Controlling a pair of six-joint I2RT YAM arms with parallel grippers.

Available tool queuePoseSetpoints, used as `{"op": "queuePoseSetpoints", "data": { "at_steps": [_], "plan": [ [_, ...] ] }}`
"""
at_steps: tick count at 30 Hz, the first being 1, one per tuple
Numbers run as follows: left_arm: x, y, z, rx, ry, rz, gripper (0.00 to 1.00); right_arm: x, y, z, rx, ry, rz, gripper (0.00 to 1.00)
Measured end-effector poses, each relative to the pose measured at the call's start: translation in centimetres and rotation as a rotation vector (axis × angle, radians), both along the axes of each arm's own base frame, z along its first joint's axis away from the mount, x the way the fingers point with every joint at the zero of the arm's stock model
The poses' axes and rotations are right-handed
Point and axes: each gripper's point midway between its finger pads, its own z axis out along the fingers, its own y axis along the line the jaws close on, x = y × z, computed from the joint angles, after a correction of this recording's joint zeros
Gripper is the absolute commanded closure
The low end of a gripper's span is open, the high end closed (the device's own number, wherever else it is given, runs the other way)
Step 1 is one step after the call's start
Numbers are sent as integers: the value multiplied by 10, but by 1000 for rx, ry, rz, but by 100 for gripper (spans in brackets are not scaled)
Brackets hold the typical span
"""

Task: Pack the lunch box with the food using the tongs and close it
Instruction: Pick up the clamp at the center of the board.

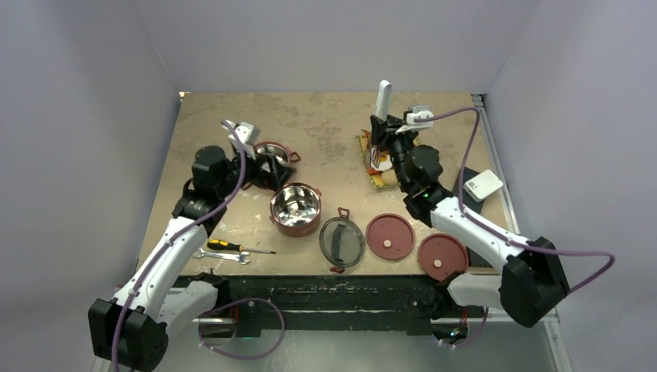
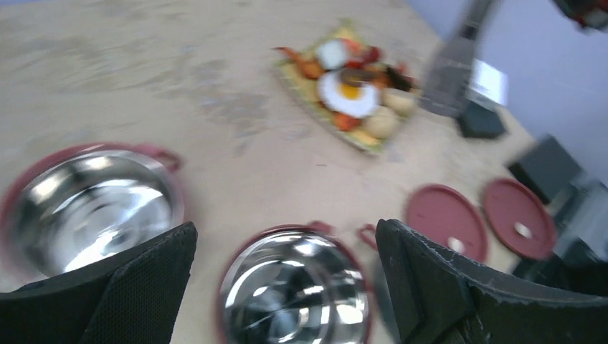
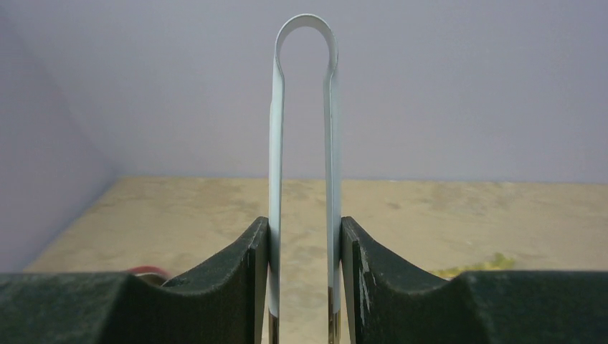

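Beige worktop [image 1: 325, 124] carries everything. Left jaws are spread wide and empty, just over the two dusty-red, steel-lined lunch box bowls, one near [image 1: 295, 208] and one far [image 1: 274, 147], both uncovered. Right jaws pinch the long slim pale grey tongs [image 3: 276, 143] upright, loop end up, by the small toy food pieces [image 2: 349, 93] heaped on a yellow woven mat [image 1: 377, 180].
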Motion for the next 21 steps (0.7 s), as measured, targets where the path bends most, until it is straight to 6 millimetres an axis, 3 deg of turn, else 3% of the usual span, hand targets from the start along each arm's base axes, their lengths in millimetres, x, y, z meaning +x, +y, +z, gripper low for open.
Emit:
{"op": "queuePoseSetpoints", "data": {
  "at_steps": [4,7,10,16,21],
  "plan": [
    [-37,-67,22,-77,-103,-251,3,-28,19,39,125,-61,167,62],
    [-48,-96,39,-123,-169,-343,3,-51,30,64,209,-99,275,63],
    [-49,-121,43,-132,-180,-397,2,-69,39,75,268,-109,357,63],
    [-53,-177,44,-93,-191,-478,1,-88,56,68,314,-68,449,63],
    [-48,-196,61,-79,-258,-476,1,-94,66,54,319,-18,485,63]
  ]
}}
